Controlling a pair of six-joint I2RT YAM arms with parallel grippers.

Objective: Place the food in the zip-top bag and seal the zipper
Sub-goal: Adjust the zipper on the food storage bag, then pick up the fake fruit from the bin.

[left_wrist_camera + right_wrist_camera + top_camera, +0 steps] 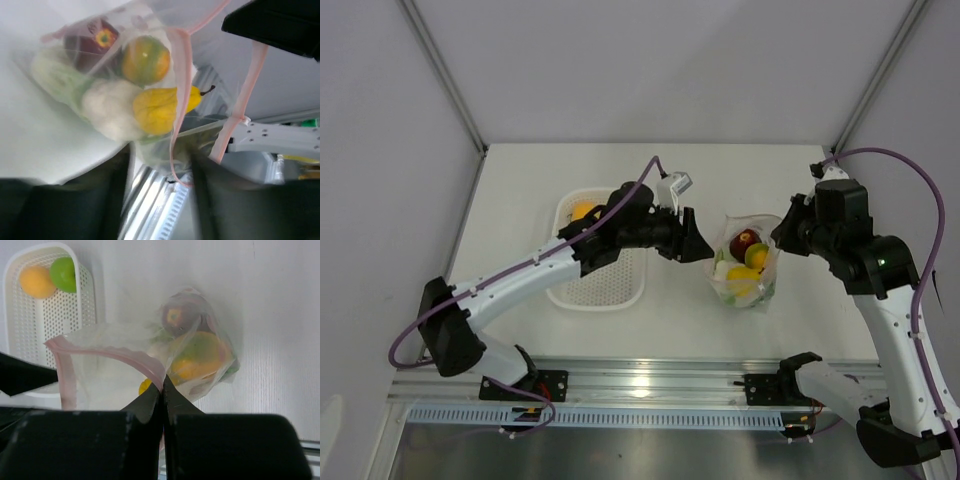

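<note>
**Hazards at this stage**

1. The right end effector [162, 387], low centre in the right wrist view, is fully closed and pinches the pink zipper [186, 70] at one point of the rim. One side of the zip-top bag's rim is held up by that single pinch (a floppy film gives no support of its own). If the pinch slips, the rim is likely to drop and the mouth to fold flat.

2. The left end effector [160, 159], at the bottom of the left wrist view, has its jaws parted and clamps nothing. A loop of the pink strip lies in the gap between its fingers. Any sideways withdrawal could snag that loop, drag the bag across the desk [670, 180] and pull it out of the right-hand pinch.

3. The bag sits right of centre in the top view, its lower part on the desk. It already holds a dark red apple [92, 42], an orange-green fruit [146, 59], a yellow fruit [157, 110] and pale lettuce [110, 112]. This load lies well below the mouth, so only a steep tilt may roll a piece out.

4. Farther off, at the upper left of the right wrist view, the white basket [30, 325] holds an orange fruit [36, 281] and a lime-green fruit [64, 274]. Loading is judged incomplete. With one rim side free, the mouth may narrow and block these pieces, and sealing now would shut them out.
</note>
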